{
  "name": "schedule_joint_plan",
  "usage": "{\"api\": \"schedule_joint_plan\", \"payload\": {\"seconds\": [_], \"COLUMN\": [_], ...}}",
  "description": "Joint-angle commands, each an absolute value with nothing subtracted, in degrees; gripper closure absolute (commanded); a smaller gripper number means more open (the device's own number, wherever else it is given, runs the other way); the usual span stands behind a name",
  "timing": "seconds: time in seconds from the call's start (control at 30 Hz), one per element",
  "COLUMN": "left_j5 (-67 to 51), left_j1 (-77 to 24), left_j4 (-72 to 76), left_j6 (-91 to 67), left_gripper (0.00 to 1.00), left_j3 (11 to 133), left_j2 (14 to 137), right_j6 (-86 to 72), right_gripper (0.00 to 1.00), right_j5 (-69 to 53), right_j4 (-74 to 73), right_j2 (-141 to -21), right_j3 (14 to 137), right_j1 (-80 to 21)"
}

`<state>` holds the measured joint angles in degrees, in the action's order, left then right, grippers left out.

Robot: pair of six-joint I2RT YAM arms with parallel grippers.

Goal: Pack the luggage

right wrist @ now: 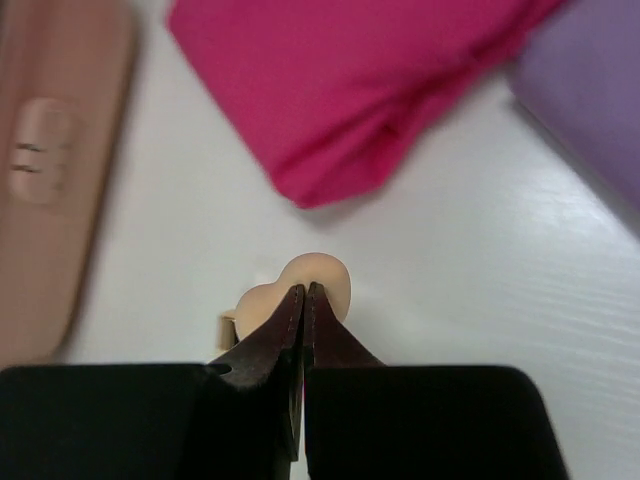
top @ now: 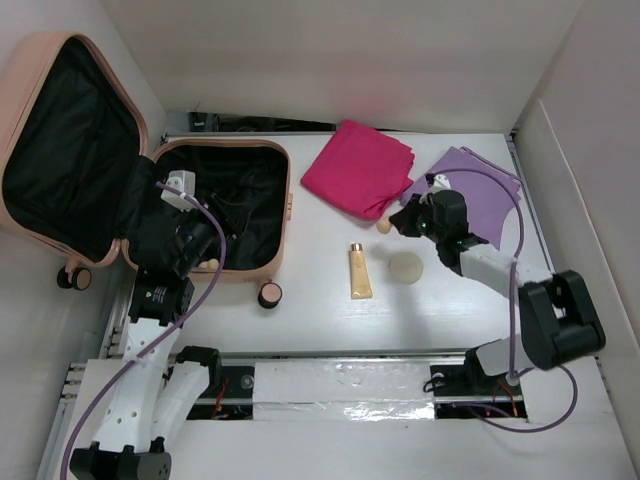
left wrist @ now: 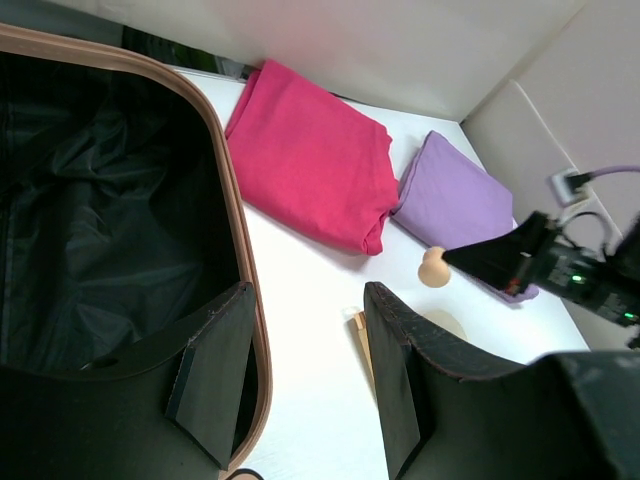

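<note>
The peach-pink luggage (top: 287,215) lies open at the left with its black-lined lid (top: 60,150) raised; its rim (left wrist: 236,210) and shell (right wrist: 45,170) also show in the wrist views. My left gripper (top: 208,250) hovers over the inside of the open luggage. It (left wrist: 308,300) is open, with only rim and white table showing between its fingers. My right gripper (top: 398,222) reaches left near the pink cloth. Its (right wrist: 305,290) fingers are pressed together at the waist of a small beige sponge (right wrist: 325,275), which bulges either side of the tips. The sponge (left wrist: 433,268) sits by the cloth's corner.
A folded pink cloth (top: 358,167) and a folded purple cloth (top: 470,185) lie at the back of the table. A beige tube (top: 360,272) and a round beige pad (top: 406,268) lie nearer the front. White walls enclose the table.
</note>
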<state>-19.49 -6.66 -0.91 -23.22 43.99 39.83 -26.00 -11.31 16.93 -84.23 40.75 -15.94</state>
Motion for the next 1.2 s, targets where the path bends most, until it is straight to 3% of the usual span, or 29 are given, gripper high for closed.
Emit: {"api": "schedule_joint_plan", "payload": {"seconds": [0.0, 0.3, 0.4, 0.43, 0.5, 0.6, 0.73, 0.77, 0.83, 0.9, 0.93, 0.97, 1.07, 1.17], "left_j5": [-20.4, -17.3, -16.0, -15.6, -15.7, -15.6, -16.5, -16.7, -16.8, -17.3, -17.4, -17.1, -16.8, -17.1], "left_j1": [-6.4, -6.4, -6.4, -6.4, -6.4, -6.4, -6.9, -6.9, -7.5, -7.5, -8.0, -8.0, -8.5, -8.5], "left_j4": [2.6, 0.9, 0.3, 0.2, 0.2, 0.2, 0.4, 0.4, 0.4, 0.5, 0.6, 0.6, 0.4, 0.4], "left_j6": [-23.6, -23.3, -23.1, -23.0, -23.0, -22.9, -22.9, -22.9, -22.9, -23.3, -23.3, -23.3, -23.2, -23.3], "left_gripper": [0.55, 0.55, 0.55, 0.55, 0.55, 0.55, 0.55, 0.55, 0.55, 0.55, 0.55, 0.55, 0.55, 0.55], "left_j3": [44.6, 45.1, 45.3, 45.4, 45.4, 45.3, 45.2, 45.1, 45.2, 45.0, 44.9, 44.9, 45.2, 45.0], "left_j2": [39.0, 37.3, 37.0, 37.0, 36.7, 36.3, 35.9, 35.6, 35.6, 35.6, 35.5, 35.5, 36.2, 35.5], "right_j6": [-25.8, -29.0, -29.6, -29.9, -30.1, -28.9, -27.4, -27.3, -27.2, -27.2, -27.2, -27.4, -28.7, -30.3], "right_gripper": [1.0, 1.0, 0.61, 0.39, 0.3, 0.29, 0.74, 0.93, 1.0, 1.0, 0.95, 0.76, 0.46, 0.45], "right_j5": [-10.2, -16.6, -16.7, -16.5, -15.7, -14.0, -5.0, -2.4, 6.7, 8.3, 6.9, 5.6, 3.2, 4.8], "right_j4": [20.9, 23.7, 22.3, 22.2, 23.9, 23.6, 20.7, 19.4, 13.6, 11.1, 10.6, 10.5, 10.2, 8.8], "right_j2": [-77.0, -92.1, -99.6, -100.8, -100.2, -95.4, -83.8, -81.1, -73.7, -70.2, -67.9, -67.0, -64.3, -64.6], "right_j3": [43.5, 71.2, 80.1, 81.1, 79.5, 71.8, 54.0, 50.0, 39.5, 33.4, 29.2, 27.6, 24.4, 23.9], "right_j1": [-22.1, -41.2, -44.2, -44.7, -44.0, -40.7, -34.3, -32.6, -27.2, -22.8, -18.0, -16.1, -13.4, -10.9]}}
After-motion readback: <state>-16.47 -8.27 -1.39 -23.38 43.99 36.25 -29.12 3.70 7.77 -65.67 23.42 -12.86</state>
